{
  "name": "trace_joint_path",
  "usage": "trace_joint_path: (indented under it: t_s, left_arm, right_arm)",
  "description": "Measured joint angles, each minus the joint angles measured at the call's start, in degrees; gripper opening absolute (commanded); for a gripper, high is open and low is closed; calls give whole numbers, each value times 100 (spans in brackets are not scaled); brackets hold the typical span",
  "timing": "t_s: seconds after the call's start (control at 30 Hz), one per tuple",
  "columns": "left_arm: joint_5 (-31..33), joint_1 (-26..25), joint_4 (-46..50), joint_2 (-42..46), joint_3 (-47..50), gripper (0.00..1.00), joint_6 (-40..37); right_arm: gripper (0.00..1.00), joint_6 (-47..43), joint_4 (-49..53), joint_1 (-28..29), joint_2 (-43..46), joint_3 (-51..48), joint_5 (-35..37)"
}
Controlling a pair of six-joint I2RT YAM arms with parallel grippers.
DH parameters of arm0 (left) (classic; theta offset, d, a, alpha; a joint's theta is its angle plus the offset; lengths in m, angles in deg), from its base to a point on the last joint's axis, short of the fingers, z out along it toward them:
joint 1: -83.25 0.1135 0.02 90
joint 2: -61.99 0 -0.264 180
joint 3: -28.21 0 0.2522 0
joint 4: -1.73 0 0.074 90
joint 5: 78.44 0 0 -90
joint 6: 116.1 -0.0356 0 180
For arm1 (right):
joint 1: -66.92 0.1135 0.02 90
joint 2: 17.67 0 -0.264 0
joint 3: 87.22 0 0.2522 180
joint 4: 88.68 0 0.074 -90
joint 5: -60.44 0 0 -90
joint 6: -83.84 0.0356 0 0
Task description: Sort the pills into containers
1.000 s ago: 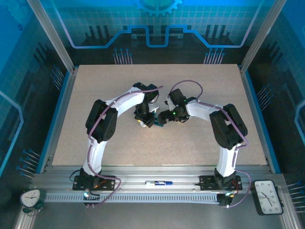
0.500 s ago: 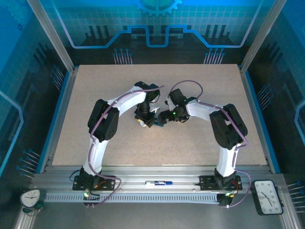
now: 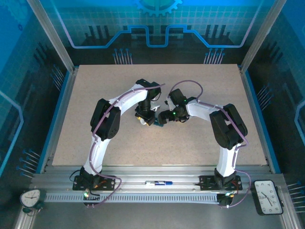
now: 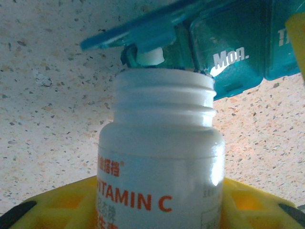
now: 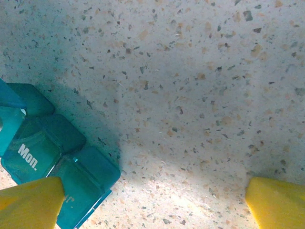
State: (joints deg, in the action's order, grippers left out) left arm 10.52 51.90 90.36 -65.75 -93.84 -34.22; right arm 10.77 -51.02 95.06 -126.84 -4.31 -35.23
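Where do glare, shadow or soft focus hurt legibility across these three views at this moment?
Left wrist: bright glare on the vitamin bottle shoulder and beside the pill box lettering, bottle slightly soft. Right wrist: a broad shadow darkens the table around the pill box, bright patch near the bottom edge. Top external: even table light, strong blue cast on the surround.

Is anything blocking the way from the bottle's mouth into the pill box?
Nothing visible. The bottle is uncapped, one lid of the pill box is flipped open, and the mouth sits right at that open compartment.
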Motion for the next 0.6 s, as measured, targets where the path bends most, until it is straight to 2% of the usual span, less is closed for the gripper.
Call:
trace_joint_path:
  t_s: [0.6]
  left_arm:
    - [9, -76, 162, -92, -42, 0, -109]
  right_arm:
    - [100, 2, 33, -11, -26, 35, -35]
